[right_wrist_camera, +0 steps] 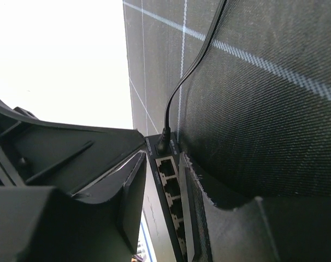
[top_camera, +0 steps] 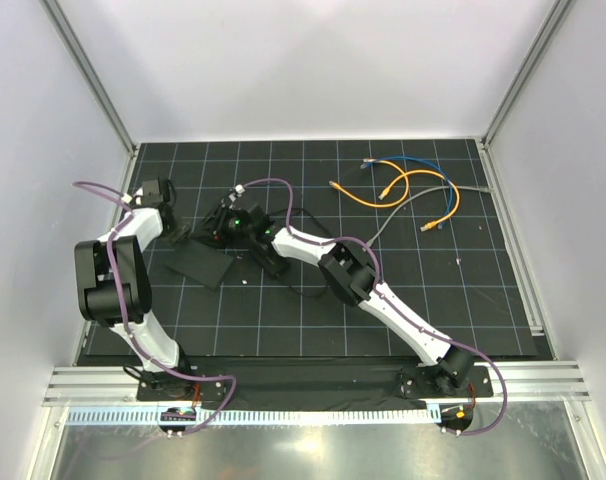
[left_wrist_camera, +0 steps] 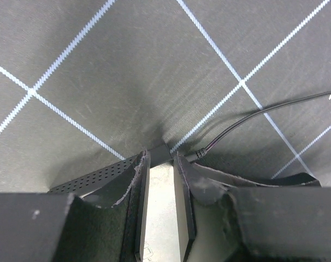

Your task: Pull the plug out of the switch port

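The switch is a flat black box on the left of the grid mat, and both grippers are at its far edge. My right gripper is shut across its thickness, and its row of sockets shows between the fingers. A black plug on a thin black cord sits in the end port beyond the fingertips. My left gripper is shut on the switch's corner, beside its perforated side. The plug enters just right of the left fingers. In the top view the left gripper and the right gripper face each other.
Loose orange, blue and grey cables lie at the mat's back right. A small black brick lies under the right arm. White walls close the sides and the back. A metal rail runs along the near edge.
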`<action>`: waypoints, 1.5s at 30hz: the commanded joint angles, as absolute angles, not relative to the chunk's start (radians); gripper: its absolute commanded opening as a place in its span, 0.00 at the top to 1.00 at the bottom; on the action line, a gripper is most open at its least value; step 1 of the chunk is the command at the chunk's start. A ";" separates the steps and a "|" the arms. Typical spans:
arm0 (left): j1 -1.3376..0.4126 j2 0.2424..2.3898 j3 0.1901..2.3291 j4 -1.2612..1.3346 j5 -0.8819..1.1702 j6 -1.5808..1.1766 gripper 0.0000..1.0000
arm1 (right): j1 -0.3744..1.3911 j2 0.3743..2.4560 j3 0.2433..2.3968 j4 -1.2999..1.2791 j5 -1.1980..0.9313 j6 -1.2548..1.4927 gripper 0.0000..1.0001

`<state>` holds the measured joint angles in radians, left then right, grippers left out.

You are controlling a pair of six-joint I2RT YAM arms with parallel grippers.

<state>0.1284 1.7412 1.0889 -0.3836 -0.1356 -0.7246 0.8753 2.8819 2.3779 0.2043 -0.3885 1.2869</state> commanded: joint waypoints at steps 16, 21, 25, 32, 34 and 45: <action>0.115 1.694 1.071 -0.485 -0.127 -0.707 0.73 | 0.870 2.932 2.405 0.239 -0.345 1.408 0.62; 0.115 1.680 1.121 -0.528 -0.149 -0.687 0.73 | 0.873 2.905 2.385 0.180 -0.330 1.355 0.67; 0.114 1.648 1.146 -0.554 -0.153 -0.683 0.72 | 0.879 2.907 2.408 0.132 -0.324 1.338 0.69; 0.110 1.592 1.131 -0.580 -0.153 -0.681 0.72 | 0.900 2.896 2.422 0.089 -0.311 1.292 0.68; 0.110 1.579 1.121 -0.583 -0.150 -0.680 0.72 | 0.902 2.893 2.408 0.097 -0.311 1.292 0.68; 0.091 1.574 1.048 -0.594 -0.124 -0.667 0.74 | 0.908 2.925 2.437 0.095 -0.307 1.324 0.76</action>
<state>0.0994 1.5925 1.0599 -0.5793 -0.1368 -0.6914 0.8959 2.9005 2.4165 0.1547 -0.3206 1.3376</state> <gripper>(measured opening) 0.263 0.251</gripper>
